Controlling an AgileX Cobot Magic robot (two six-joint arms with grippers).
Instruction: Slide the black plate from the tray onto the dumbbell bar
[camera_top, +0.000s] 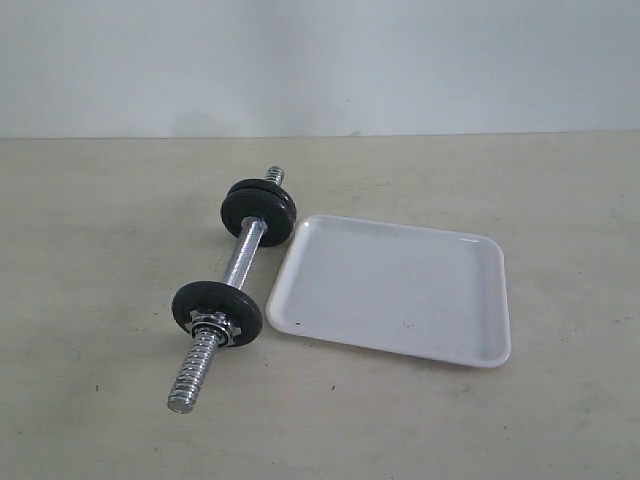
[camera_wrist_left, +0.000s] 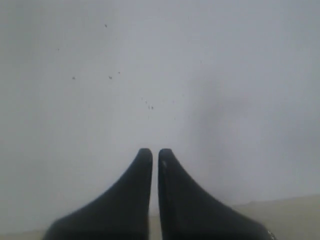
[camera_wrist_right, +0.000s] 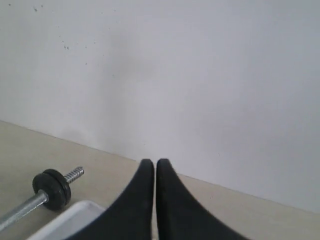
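The dumbbell bar (camera_top: 243, 255) lies on the table just left of the white tray (camera_top: 395, 285), which holds nothing. Two black discs (camera_top: 259, 208) sit pressed together near the bar's far end; I cannot tell which of them is the black plate. A third disc with a silver star nut (camera_top: 215, 312) sits toward the near threaded end. Neither arm shows in the exterior view. My left gripper (camera_wrist_left: 155, 152) is shut and holds nothing, facing a pale wall. My right gripper (camera_wrist_right: 154, 162) is also shut on nothing, above the tray's corner (camera_wrist_right: 65, 220) with the bar's far discs (camera_wrist_right: 51, 190) beside it.
The table is a plain beige surface (camera_top: 100, 400) that meets a pale wall (camera_top: 320, 60) at the back. The bar's near threaded end (camera_top: 195, 378) points toward the front edge.
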